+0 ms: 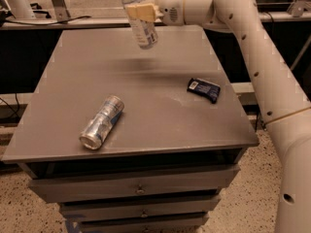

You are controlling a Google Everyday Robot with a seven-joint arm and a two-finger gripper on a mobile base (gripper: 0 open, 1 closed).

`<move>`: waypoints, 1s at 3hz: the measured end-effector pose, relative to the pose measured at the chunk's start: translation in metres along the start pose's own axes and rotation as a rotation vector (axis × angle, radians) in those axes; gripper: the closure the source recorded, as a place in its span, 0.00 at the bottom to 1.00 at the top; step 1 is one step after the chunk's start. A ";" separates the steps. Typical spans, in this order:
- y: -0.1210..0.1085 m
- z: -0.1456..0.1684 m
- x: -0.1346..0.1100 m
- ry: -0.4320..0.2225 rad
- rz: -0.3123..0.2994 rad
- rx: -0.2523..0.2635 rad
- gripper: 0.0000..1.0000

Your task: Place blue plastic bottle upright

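The blue plastic bottle (140,23) is a clear bottle with a white-and-blue label. It hangs in the air above the far middle of the grey table (155,125), nearly upright and tilted slightly, base down. My gripper (141,11) is shut on the bottle's upper part, with its tan fingers (145,12) across it. The white arm reaches in from the right. The bottle's cap is at the top edge of the view.
A silver-and-blue can (102,122) lies on its side at the front left of the table. A flat dark blue packet (204,89) lies at the right. Drawers (136,188) sit below the tabletop. A railing runs behind the table.
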State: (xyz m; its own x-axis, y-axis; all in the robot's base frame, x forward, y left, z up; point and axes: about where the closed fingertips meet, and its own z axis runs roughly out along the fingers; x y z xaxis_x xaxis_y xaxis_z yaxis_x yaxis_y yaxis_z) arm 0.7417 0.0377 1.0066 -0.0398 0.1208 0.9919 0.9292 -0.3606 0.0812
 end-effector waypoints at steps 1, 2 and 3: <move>-0.002 -0.008 -0.016 0.045 -0.033 0.021 1.00; -0.002 -0.017 -0.028 0.119 -0.025 0.017 1.00; 0.000 -0.024 -0.035 0.186 0.009 0.006 1.00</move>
State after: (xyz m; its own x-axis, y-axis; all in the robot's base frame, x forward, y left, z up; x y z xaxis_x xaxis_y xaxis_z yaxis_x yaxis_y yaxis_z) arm 0.7338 0.0110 0.9737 -0.0987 -0.0559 0.9935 0.9320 -0.3552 0.0725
